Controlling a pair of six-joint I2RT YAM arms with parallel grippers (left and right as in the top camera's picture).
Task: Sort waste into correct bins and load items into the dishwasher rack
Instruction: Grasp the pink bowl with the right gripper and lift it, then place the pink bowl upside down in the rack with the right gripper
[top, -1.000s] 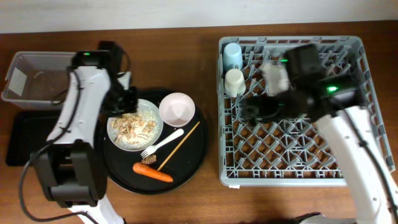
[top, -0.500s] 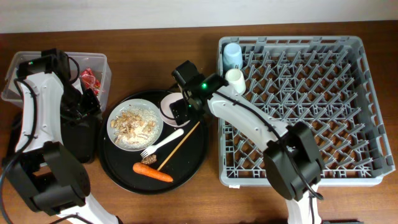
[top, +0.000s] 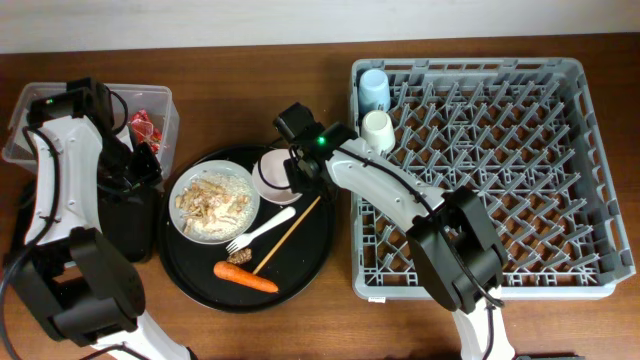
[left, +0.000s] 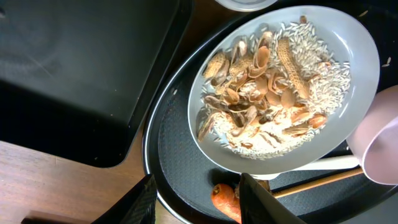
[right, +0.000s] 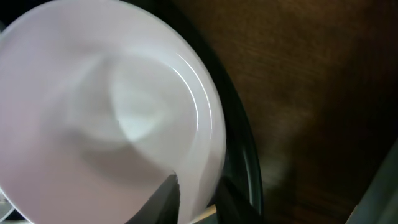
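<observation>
Tabletop (top: 320, 330) bears one blue cup (top: 373, 88), one cream cup (top: 377, 130); one bowl (top: 268, 180); one plate (left: 360, 50).

Blurred white bowl (right: 112, 118) — carrot (left: 224, 199) cut off below

Brown wooden tabletop (top: 330, 320) carrying four large pieces.
A clear plastic box (top: 25, 125) sits at the upper left, with a shallow black tray (top: 138, 225) just below it. A round black tray (top: 310, 250) lies left of centre, and the grey dishwasher rack (top: 560, 150) fills the right half, beside the round tray.
</observation>
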